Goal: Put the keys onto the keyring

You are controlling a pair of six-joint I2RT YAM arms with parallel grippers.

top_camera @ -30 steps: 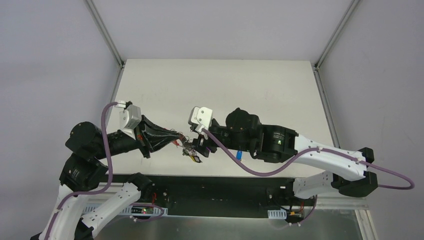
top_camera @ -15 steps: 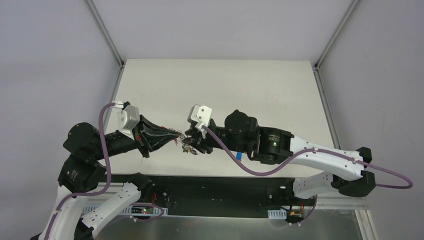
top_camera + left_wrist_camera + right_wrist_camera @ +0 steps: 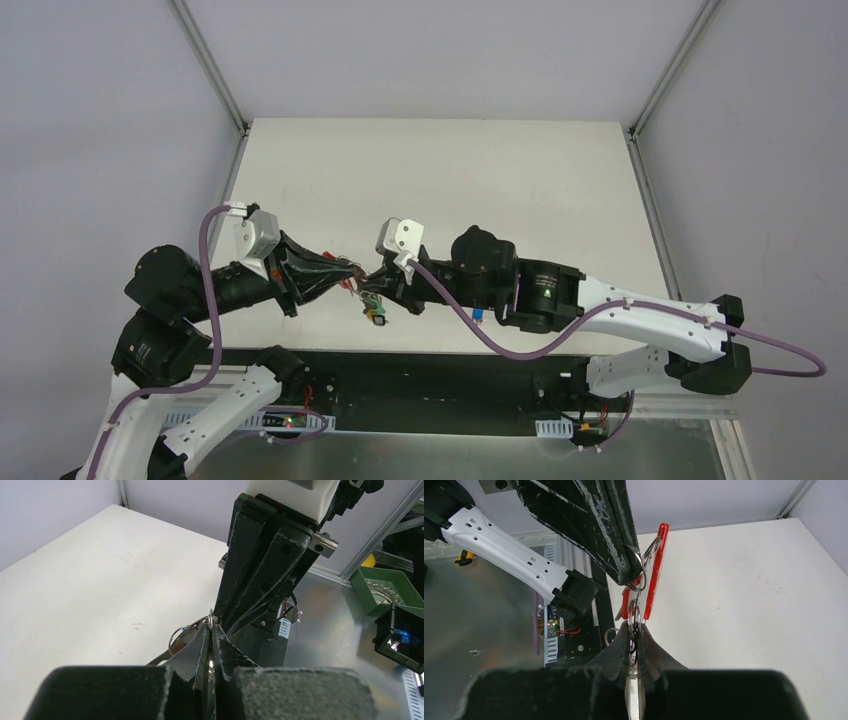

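Left claw [image 3: 349,277] comes in from the left with its fingers pressed together, no gap showing, pinching a silver ring [image 3: 637,560] at the top of the keyring [image 3: 371,300]. The bunch hangs in the air between the two claws, over the near part of the bench [image 3: 450,180]. On the right wrist camera the red clip [image 3: 655,575] hangs upright from that ring, just beside the left fingertips. Below it a lower ring [image 3: 634,616] runs straight into the right claw [image 3: 388,287], which is narrowed right down too and gripping it. From above, a small yellow piece [image 3: 378,320] dangles at the bottom of the bunch, too small to tell what it is. Further right, the blue key [image 3: 479,315] peeks out beside the right arm, well apart from the bunch.
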